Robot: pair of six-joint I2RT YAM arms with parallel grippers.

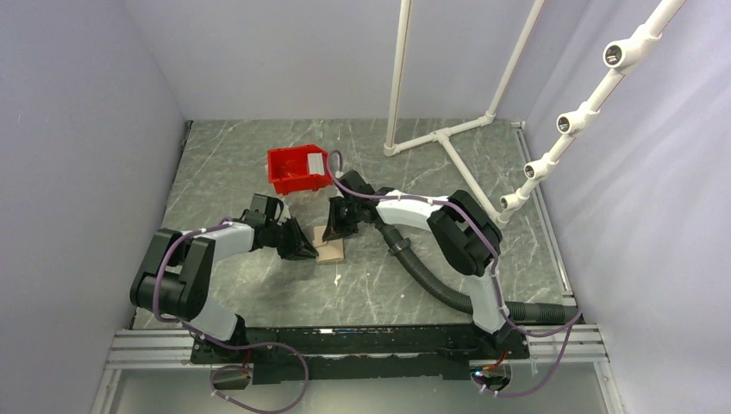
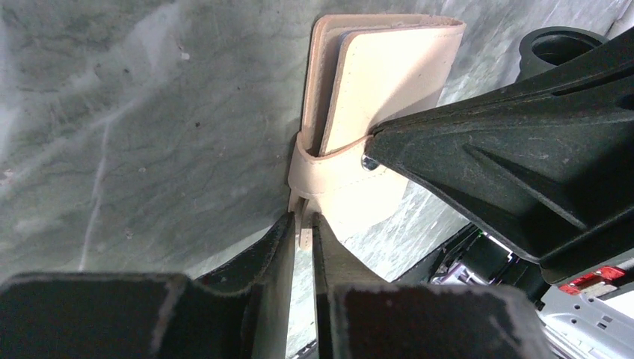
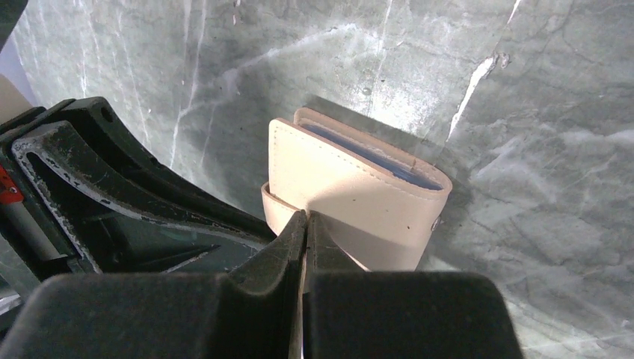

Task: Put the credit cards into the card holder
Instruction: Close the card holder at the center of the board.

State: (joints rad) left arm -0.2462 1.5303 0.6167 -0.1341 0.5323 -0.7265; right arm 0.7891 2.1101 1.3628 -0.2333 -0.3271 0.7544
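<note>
The tan card holder (image 1: 331,251) lies on the marble table between both grippers. In the left wrist view the card holder (image 2: 389,67) has a strap around it. My left gripper (image 2: 303,222) is shut on a thin tan tab at its near edge. My right gripper (image 3: 305,218) is shut, with its tips against the strap of the card holder (image 3: 351,187). One pale blue credit card (image 3: 374,155) shows as an edge inside the holder's pocket. From above, my left gripper (image 1: 307,249) meets the holder from the left and my right gripper (image 1: 334,229) from behind.
A red bin (image 1: 289,156) stands behind the holder with a pale flat piece (image 1: 316,163) at its right end. A white pipe frame (image 1: 448,138) lies at the back right. A black corrugated hose (image 1: 431,280) runs along the right arm.
</note>
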